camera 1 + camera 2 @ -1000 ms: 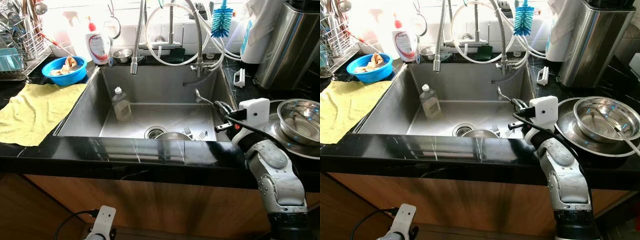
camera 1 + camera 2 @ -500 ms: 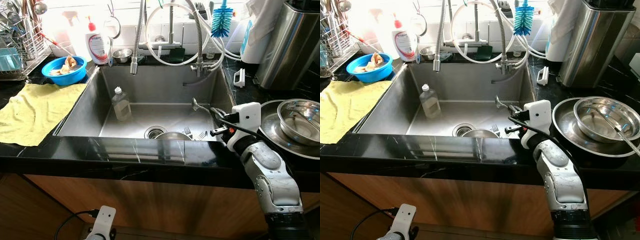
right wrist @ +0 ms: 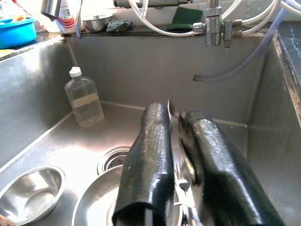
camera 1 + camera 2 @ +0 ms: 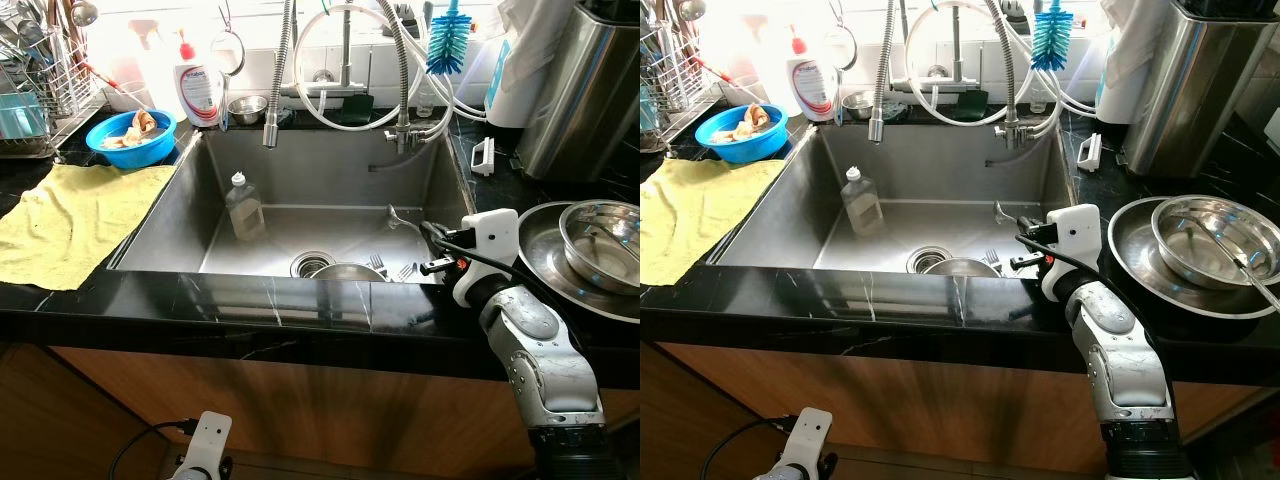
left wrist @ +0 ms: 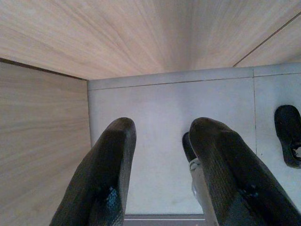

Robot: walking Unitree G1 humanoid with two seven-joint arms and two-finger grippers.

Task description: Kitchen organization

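Lower and nearer the sink's middle now, right gripper (image 4: 1025, 238) carries its spoon (image 4: 398, 216).
Fingers clamped on the spoon handle, above the forks (image 4: 378, 264) at the sink's (image 4: 300, 180) five o'clock; left gripper (image 5: 160, 155) hangs parted.

The brushed stainless-steel sink basin (image 4: 300, 190) has a dull satin sheen, while the black stone tabletop (image 4: 270, 300) along its front is polished and glossy with pale veins. A soft matt yellow cloth (image 4: 70, 220) lies beside a shiny blue plastic bowl (image 4: 128, 140). The clear plastic bottle (image 4: 243, 207) looks smooth. Mirror-bright round steel bowls (image 4: 600, 232) gleam; the cabinet front (image 4: 300, 410) below is smooth brown wood.
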